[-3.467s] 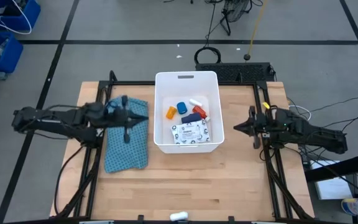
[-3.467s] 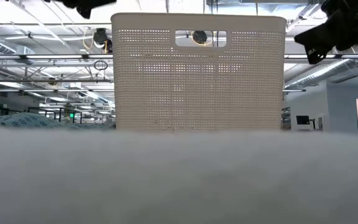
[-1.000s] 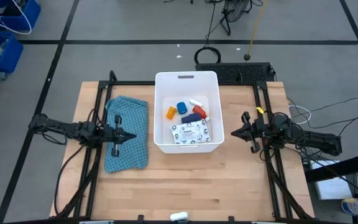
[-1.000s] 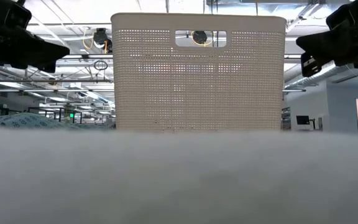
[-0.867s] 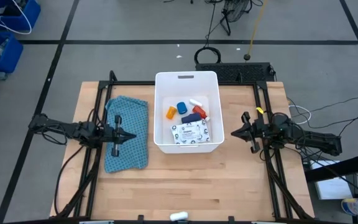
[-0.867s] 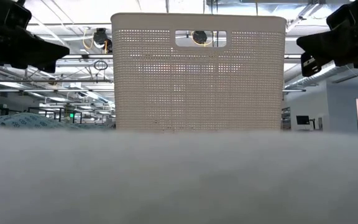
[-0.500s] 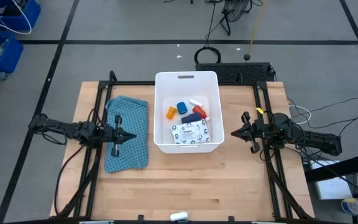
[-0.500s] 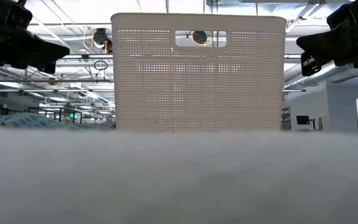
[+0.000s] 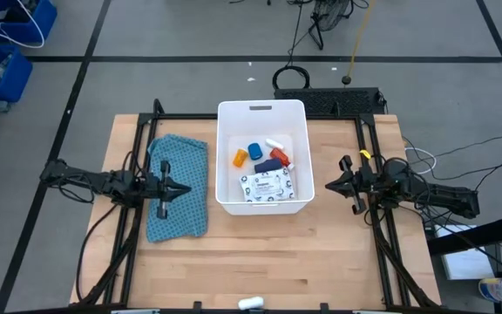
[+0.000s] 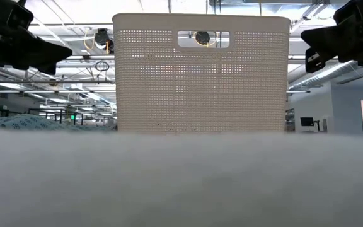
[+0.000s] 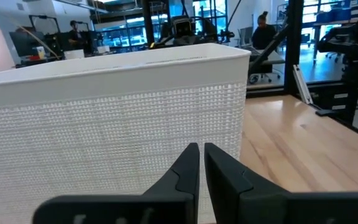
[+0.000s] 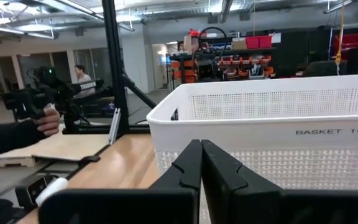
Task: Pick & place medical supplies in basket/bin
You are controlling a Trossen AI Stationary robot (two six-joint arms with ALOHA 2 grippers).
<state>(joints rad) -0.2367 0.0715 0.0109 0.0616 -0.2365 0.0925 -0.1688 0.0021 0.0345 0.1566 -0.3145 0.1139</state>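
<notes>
I see the left gripper [image 9: 184, 189] hanging over the teal cloth [image 9: 178, 200], its tip pointing at the tub [image 9: 264, 107]. On its wrist camera the two fingers [image 11: 185, 173] are nearly pressed together, just a thin slit between them, nothing pinched. The tub's perforated wall fills the view straight ahead of them.

The right gripper [image 9: 331, 185] sits on the tub's other side, clear of it, tip also pointing at the tub. Fingers [image 12: 188, 167] are pressed tight together, empty. The tub wall ahead of it reads "BASKET 1(1)".

All the supplies lie inside the tub, between the two grippers: a white printed packet [image 9: 265, 186] at the near end, an orange bottle [image 9: 240, 158], a blue piece [image 9: 255, 151], a red bottle [image 9: 278, 155] and a small white tube [image 9: 274, 143] beyond it. None is touching either gripper.

A small white object [image 9: 250, 303] lies at the table's [image 9: 260, 253] near edge, well away from both grippers. A person's hand [image 12: 47, 122] shows in the room behind, on the right wrist camera.
</notes>
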